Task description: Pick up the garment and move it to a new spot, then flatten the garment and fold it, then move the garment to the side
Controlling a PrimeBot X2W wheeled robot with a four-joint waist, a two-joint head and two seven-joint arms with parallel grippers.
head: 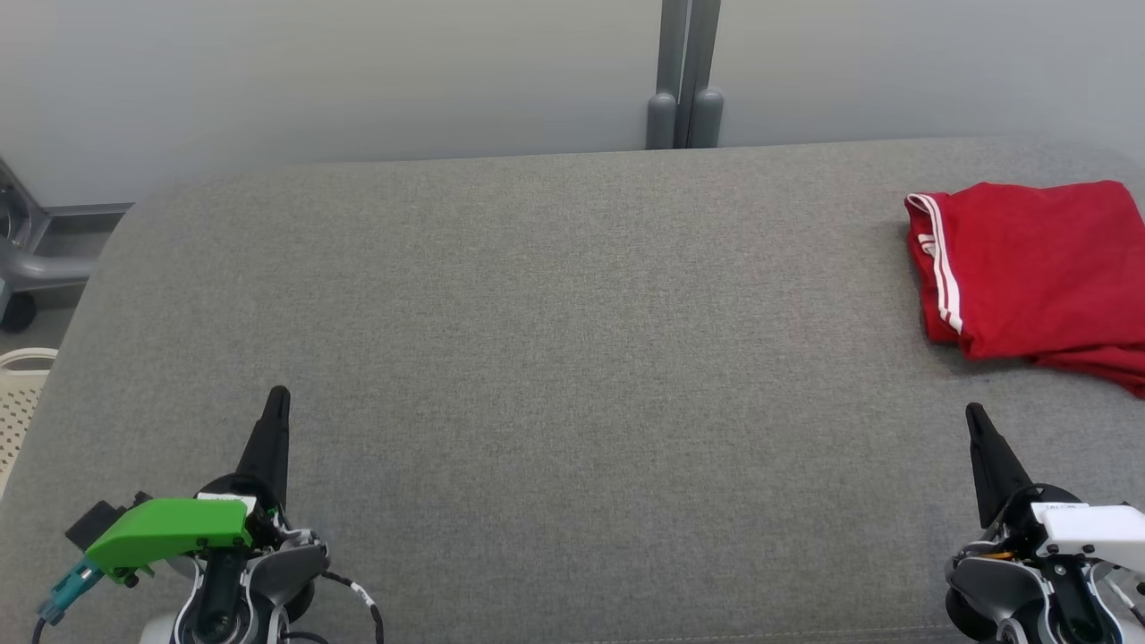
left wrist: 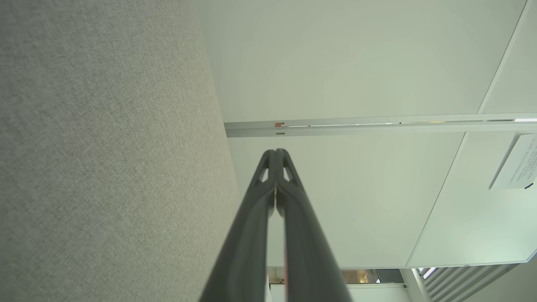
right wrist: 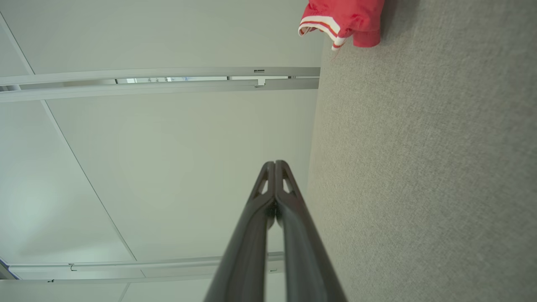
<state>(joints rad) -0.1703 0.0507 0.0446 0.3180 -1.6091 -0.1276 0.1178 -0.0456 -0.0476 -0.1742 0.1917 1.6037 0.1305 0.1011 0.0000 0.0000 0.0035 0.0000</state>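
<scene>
The garment (head: 1038, 268) is red with white stripes along one edge and lies folded at the far right of the grey fabric table (head: 555, 340); its striped corner (right wrist: 335, 21) also shows at the top of the right wrist view. My left gripper (head: 279, 394) rests shut at the lower left, fingertips pressed together (left wrist: 276, 152), holding nothing. At the lower right my right gripper (head: 973, 411) is shut too, tips together (right wrist: 275, 162), a short way in front of the garment and not touching it.
A pale partition wall with a grey post (head: 684, 80) runs behind the table. Beyond the table's left edge stand a white perforated basket (head: 18, 394) and a grey wheeled frame (head: 27, 259).
</scene>
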